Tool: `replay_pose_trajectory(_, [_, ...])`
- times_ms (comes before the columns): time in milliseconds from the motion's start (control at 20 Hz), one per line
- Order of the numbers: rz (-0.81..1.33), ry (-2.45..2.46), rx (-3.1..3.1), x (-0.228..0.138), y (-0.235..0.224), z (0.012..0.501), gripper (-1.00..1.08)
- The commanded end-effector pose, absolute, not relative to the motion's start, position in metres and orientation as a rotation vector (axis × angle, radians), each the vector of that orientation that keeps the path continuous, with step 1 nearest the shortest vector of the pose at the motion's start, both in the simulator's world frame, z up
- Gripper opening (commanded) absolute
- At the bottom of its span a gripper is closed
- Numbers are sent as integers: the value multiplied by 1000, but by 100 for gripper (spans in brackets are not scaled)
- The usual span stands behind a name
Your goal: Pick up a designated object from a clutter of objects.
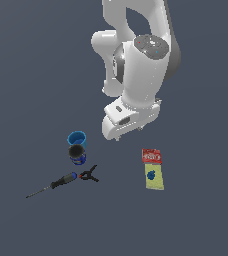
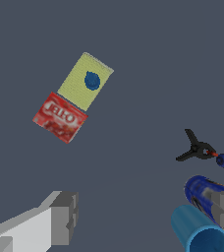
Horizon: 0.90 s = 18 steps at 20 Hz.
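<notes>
Nothing grasped yet; gripper (image 2: 143,221) spread wide, empty, above floor; red box (image 1: 151,156) untouched, abutting yellow box (image 1: 154,177); approach, grasp, lift remain

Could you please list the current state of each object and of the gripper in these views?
red box: flat, touching yellow box.
yellow box: flat.
blue cup: upright, open top.
dark blue can: upright.
screwdriver: lying flat.
black clamp: lying flat.
gripper: open, empty, raised.

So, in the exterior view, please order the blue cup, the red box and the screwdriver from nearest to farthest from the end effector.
1. Red box, just below the end effector, touching the yellow box.
2. Blue cup, toward the view's left; farther off.
3. Screwdriver, far lower left.
</notes>
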<state>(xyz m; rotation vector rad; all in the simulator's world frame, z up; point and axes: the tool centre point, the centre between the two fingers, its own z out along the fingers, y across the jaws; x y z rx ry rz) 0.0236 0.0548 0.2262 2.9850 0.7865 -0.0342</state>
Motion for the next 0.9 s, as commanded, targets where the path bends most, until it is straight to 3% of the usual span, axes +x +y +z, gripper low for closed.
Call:
replay_pose_trajectory(0, [-36, 927, 2942, 27, 66, 210, 100])
replay_pose_trajectory(850, [-26, 1804, 2539, 25, 150, 105, 100])
